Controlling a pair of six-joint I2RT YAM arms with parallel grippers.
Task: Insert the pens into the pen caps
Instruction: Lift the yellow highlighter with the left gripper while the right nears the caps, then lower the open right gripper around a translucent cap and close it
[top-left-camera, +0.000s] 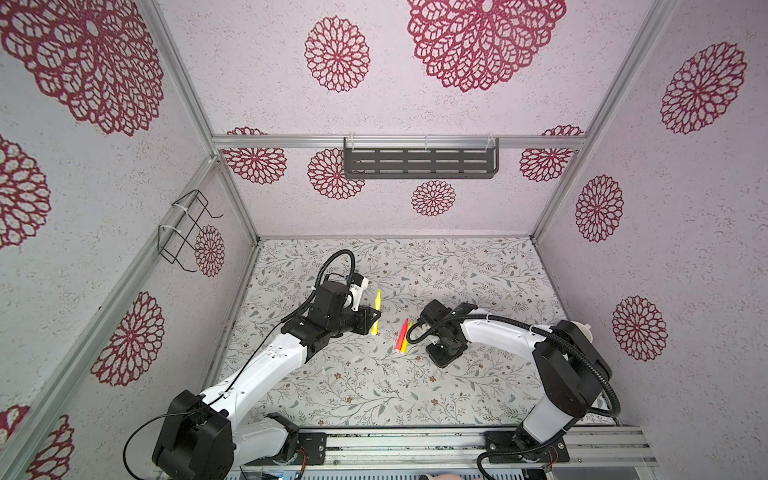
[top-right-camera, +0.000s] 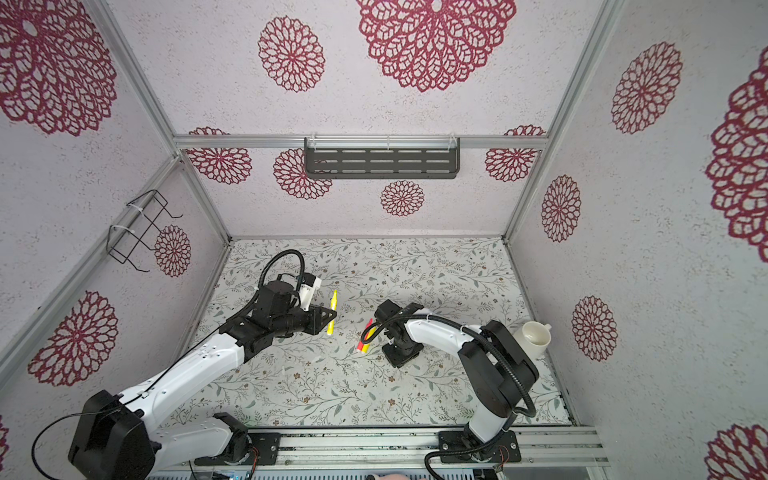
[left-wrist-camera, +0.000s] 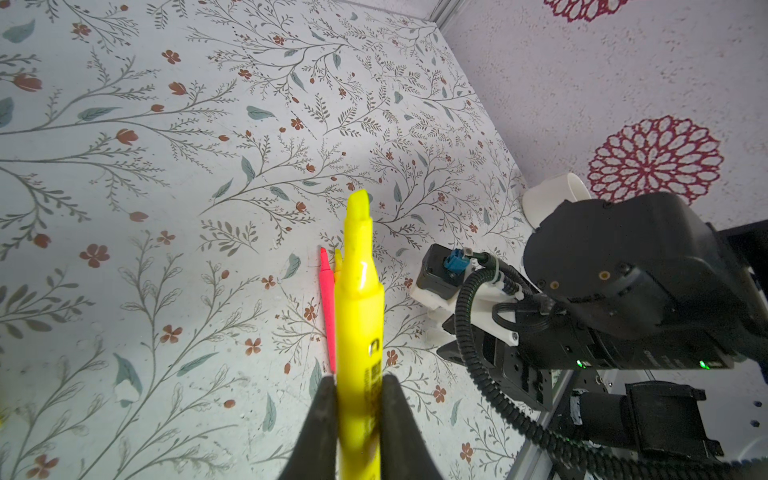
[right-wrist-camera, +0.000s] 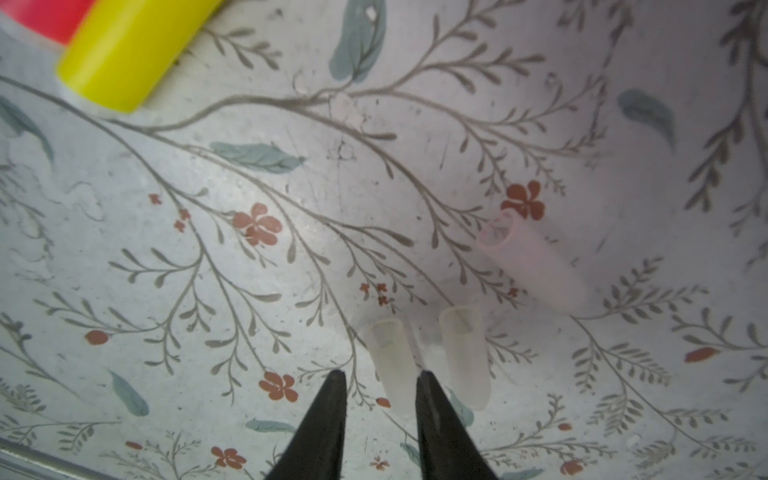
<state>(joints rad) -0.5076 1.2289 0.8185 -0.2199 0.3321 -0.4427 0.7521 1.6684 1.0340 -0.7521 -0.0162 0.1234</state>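
Note:
My left gripper (left-wrist-camera: 358, 384) is shut on a yellow pen (left-wrist-camera: 359, 307), held above the table with its tip pointing away; in both top views the pen (top-left-camera: 377, 300) (top-right-camera: 333, 300) sticks out past the gripper (top-left-camera: 376, 316). A red-pink pen (top-left-camera: 402, 334) and another yellow pen (top-left-camera: 407, 332) lie side by side mid-table. My right gripper (right-wrist-camera: 380, 376) points down at the table, jaws apart around a clear pen cap (right-wrist-camera: 390, 357); a gap shows on one side. A second cap (right-wrist-camera: 465, 353) lies beside it, a pinkish cap (right-wrist-camera: 536, 262) farther off.
A white cup (top-right-camera: 536, 334) stands by the right wall behind the right arm. A dark slotted shelf (top-left-camera: 419, 162) hangs on the back wall and a wire rack (top-left-camera: 185, 232) on the left wall. The ends of the lying pens (right-wrist-camera: 133, 54) are close to the right gripper.

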